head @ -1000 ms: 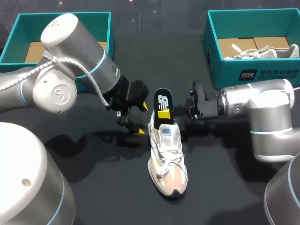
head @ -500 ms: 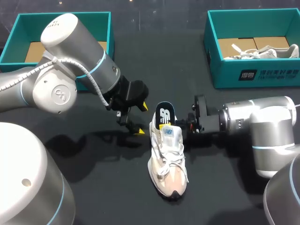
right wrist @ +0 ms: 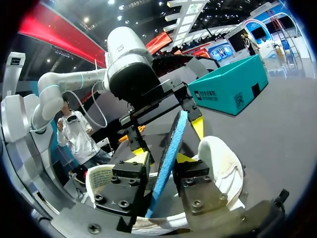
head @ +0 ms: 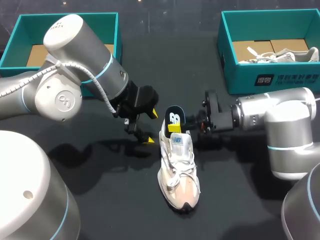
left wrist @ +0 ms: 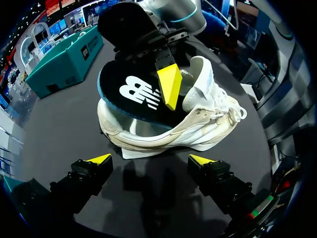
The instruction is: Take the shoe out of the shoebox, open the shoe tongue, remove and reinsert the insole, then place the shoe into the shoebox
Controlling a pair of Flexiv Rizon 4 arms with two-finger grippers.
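Note:
A white and beige shoe [head: 179, 175] lies on the dark table, toe toward me. A dark insole [head: 174, 116] stands partly in its heel opening, the upper end sticking out. My right gripper [head: 176, 128] is at the heel with the insole [right wrist: 176, 134] between its fingers. They stand slightly apart, with a gap on one side, so it is open. My left gripper [head: 140, 132] hangs wide open just left of the heel, holding nothing. In the left wrist view the shoe [left wrist: 198, 124] and insole [left wrist: 133, 91] lie ahead of the left gripper [left wrist: 150, 159].
A teal shoebox [head: 20, 30] stands at the back left. Another teal shoebox [head: 260, 80] at the back right holds a second white shoe [head: 285, 55]. Bare table lies around and in front of the shoe.
The right gripper has pushed the insole lower into the shoe's heel, then risen a little, and its fingers have parted. The left arm has kept still.

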